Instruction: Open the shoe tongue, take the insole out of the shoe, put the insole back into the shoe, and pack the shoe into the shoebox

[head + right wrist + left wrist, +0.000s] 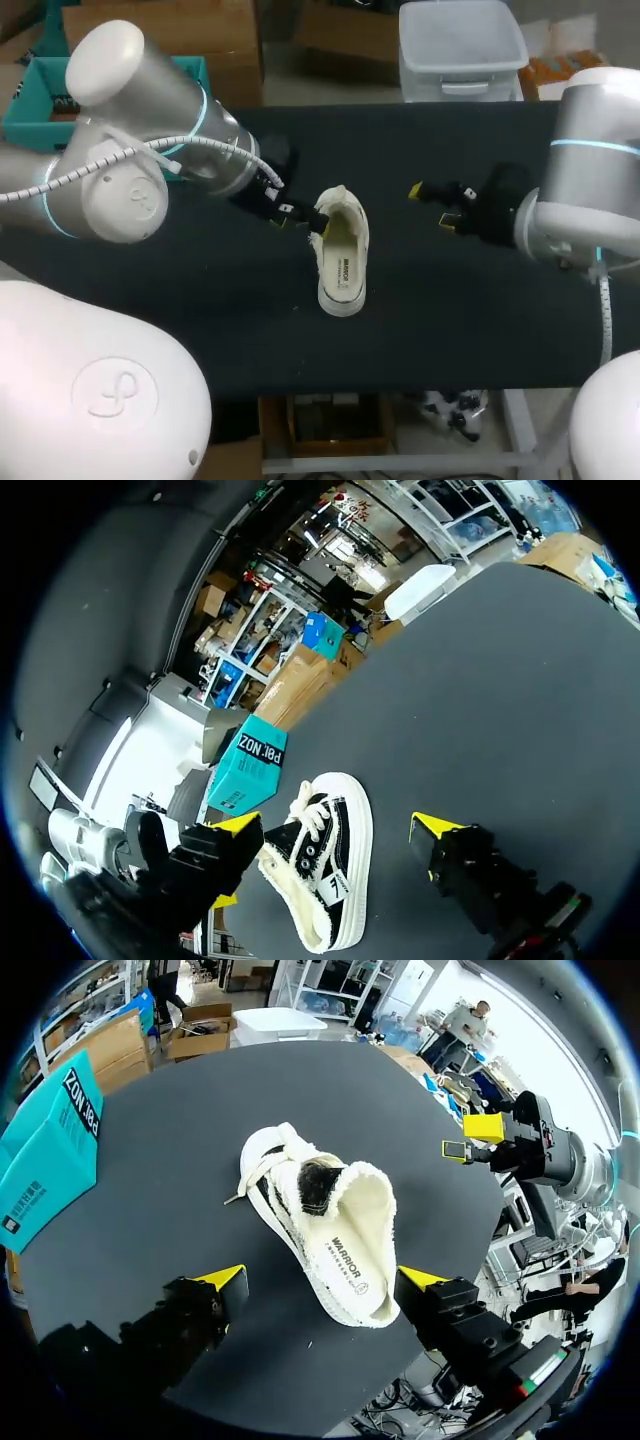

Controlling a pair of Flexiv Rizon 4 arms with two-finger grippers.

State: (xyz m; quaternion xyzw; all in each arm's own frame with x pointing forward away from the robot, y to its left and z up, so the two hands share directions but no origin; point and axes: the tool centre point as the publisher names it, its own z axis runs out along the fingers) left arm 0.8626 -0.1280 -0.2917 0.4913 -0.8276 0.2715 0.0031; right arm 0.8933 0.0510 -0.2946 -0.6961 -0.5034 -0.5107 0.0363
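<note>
A cream and black sneaker [342, 255] lies on the black table [200, 300] near its middle, its opening wide and the pale insole [345, 1255] showing inside. My left gripper [300, 220] is open at the shoe's left side by the tongue. In the left wrist view, its open fingers [322, 1278] straddle the heel end without gripping it. My right gripper [431, 206] hangs open to the right of the shoe with nothing in it, and the sneaker [320, 865] lies ahead of its fingers [336, 825]. The teal shoebox [45, 1150] stands at the table's far left.
The shoebox [30, 100] is partly hidden behind my left arm in the head view. A loose lace [250, 1175] trails from the toe end of the shoe. Bare black tabletop lies in front of the shoe and to its right.
</note>
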